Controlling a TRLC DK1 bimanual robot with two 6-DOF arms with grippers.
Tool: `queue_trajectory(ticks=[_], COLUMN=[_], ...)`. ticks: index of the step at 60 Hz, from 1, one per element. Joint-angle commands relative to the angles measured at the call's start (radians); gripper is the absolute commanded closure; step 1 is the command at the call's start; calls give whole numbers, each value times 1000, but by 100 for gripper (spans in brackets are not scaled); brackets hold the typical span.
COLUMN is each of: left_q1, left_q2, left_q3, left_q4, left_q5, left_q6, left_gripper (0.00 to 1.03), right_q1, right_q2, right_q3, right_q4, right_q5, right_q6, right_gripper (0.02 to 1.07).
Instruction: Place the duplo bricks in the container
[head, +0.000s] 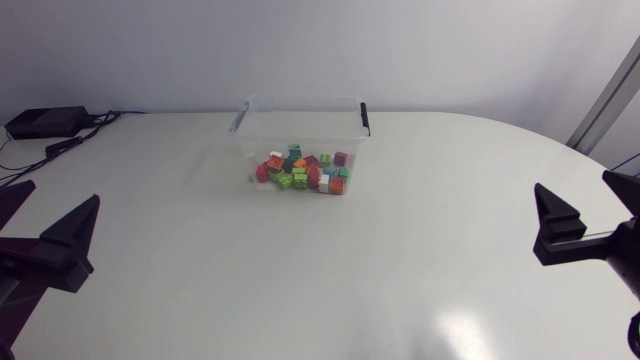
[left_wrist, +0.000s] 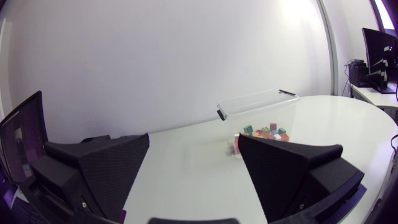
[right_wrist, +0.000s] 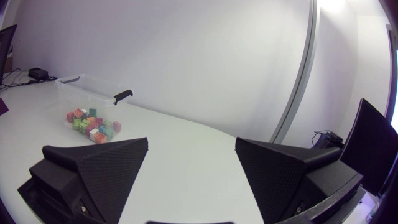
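Observation:
A clear plastic container (head: 300, 102) with black handle clips stands on the white table, toward the back middle. Several duplo bricks (head: 302, 171) in red, green, orange, teal and white lie heaped on its floor. My left gripper (head: 45, 215) sits at the near left of the table, open and holding nothing. My right gripper (head: 590, 205) sits at the near right, also open and holding nothing. In the left wrist view the container (left_wrist: 258, 99) and bricks (left_wrist: 264, 132) are far ahead of the open left gripper (left_wrist: 193, 168). In the right wrist view the container (right_wrist: 87, 84) and bricks (right_wrist: 90, 122) are far ahead, off to one side of the open right gripper (right_wrist: 191, 168).
A black box (head: 45, 121) with cables rests at the table's back left corner. White tabletop (head: 320, 270) stretches between both grippers and the container. No loose bricks show on the table outside the container.

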Motion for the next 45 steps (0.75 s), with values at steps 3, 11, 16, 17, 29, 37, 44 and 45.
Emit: queue_trajectory(ticks=[3,11,16,17,29,37,44,45], left_q1=[-14,-23,-29,-31,-46,-50,-50,-50], left_q2=[-29,-50,-64,-68,-101,-110,-110,-110], left_q3=[-86,-156,-201,-215,-326,-354,-354,-354], left_q4=[62,116,150,161,246,267,267,267], left_q5=[-24,-45,-59,-63,-97,-105,-105,-105], left_q6=[-67,-109,-136,-144,-210,-226,-226,-226], left_gripper=[4,4,4,4,4,4,8,8], right_q1=[-34,-62,-81,-86,-131,-143,-143,-143], right_q2=[-59,-111,-145,-155,-238,-258,-258,-258], right_q3=[-91,-166,-214,-229,-347,-377,-377,-377], right_q4=[51,88,111,119,176,191,191,191], right_q5=[-39,-80,-106,-114,-178,-195,-195,-195], right_q6=[68,114,145,154,227,246,246,246], right_gripper=[6,6,6,6,6,6,6,6])
